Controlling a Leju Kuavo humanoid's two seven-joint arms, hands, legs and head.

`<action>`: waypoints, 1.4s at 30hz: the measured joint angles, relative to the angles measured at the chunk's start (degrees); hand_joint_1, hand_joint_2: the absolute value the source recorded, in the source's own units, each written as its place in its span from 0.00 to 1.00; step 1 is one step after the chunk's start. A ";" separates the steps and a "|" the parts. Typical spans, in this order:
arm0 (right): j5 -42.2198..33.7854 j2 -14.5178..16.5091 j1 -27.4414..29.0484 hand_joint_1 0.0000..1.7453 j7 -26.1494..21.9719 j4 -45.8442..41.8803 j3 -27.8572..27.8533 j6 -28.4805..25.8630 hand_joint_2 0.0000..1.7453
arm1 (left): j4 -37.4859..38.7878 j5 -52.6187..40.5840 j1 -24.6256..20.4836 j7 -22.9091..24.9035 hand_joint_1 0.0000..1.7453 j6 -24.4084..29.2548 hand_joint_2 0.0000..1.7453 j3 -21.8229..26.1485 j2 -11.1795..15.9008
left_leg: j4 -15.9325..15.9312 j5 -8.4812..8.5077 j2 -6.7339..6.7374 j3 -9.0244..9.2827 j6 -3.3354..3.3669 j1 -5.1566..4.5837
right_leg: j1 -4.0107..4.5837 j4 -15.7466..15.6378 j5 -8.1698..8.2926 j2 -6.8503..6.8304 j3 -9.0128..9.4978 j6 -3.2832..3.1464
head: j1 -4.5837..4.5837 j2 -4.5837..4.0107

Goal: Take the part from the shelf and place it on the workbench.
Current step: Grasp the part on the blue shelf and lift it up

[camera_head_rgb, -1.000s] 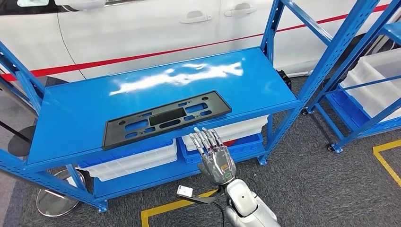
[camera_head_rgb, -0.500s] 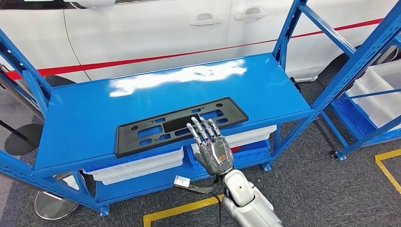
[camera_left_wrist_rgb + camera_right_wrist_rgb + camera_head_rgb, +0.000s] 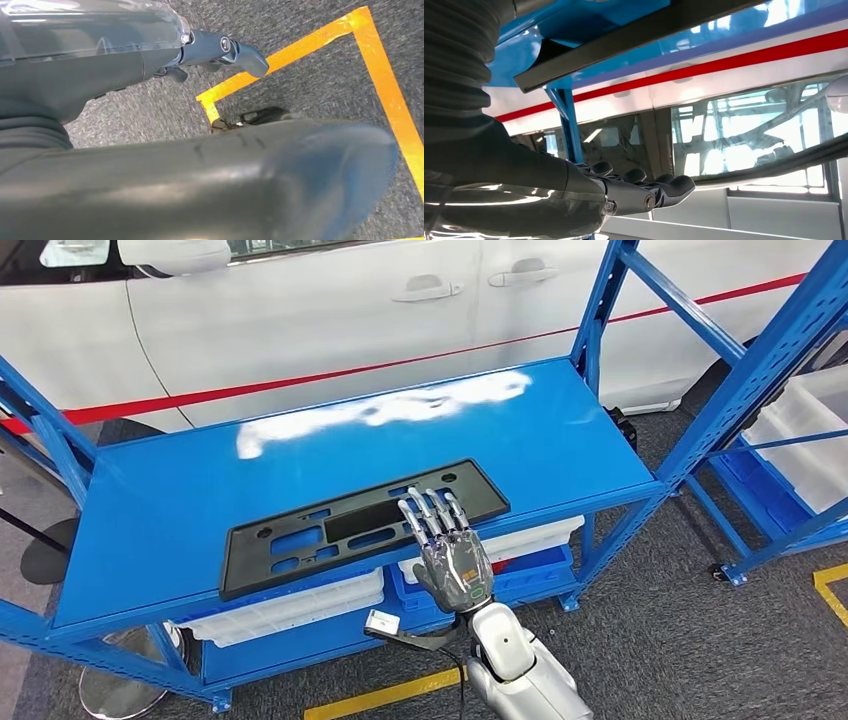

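one right robot hand [image 3: 455, 565], fingers spread and empty, overlaps the black part's [image 3: 330, 526] near edge on the blue shelf [image 3: 560, 430].

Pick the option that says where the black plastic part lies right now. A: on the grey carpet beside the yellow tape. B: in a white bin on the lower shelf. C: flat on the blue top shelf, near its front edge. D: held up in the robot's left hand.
C: the black plastic part lies flat on the blue top shelf, along the front edge, with the right hand reaching at that edge, fingers spread.
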 joint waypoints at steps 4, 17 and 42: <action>0.98 0.13 0.23 0.00 0.92 0.83 0.10 0.09 1.00 | 0.00 -0.40 0.08 0.06 0.00 -0.15 0.00 0.00 0.16 | -8.20 6.71 0.03 2.04 0.15 0.01 | 0.11 0.16 -1.38 0.16 1.65 0.45 | 0.01 0.00; 1.81 0.08 0.33 0.00 2.26 3.06 1.71 1.14 1.00 | 0.00 -1.00 0.02 0.05 0.00 -0.27 0.00 0.00 0.10 | -13.54 6.22 -0.18 6.45 3.25 0.02 | -0.33 14.87 -4.74 0.07 -7.88 3.09 | 0.01 0.00; -5.09 10.01 -14.01 1.00 5.33 22.26 6.49 16.40 1.00 | 0.04 -3.07 -1.37 -0.34 0.00 -1.02 0.00 -0.02 -0.50 | -15.34 8.72 0.62 4.45 2.85 0.28 | 0.79 1.40 -0.23 2.12 -1.71 1.59 | 0.01 0.00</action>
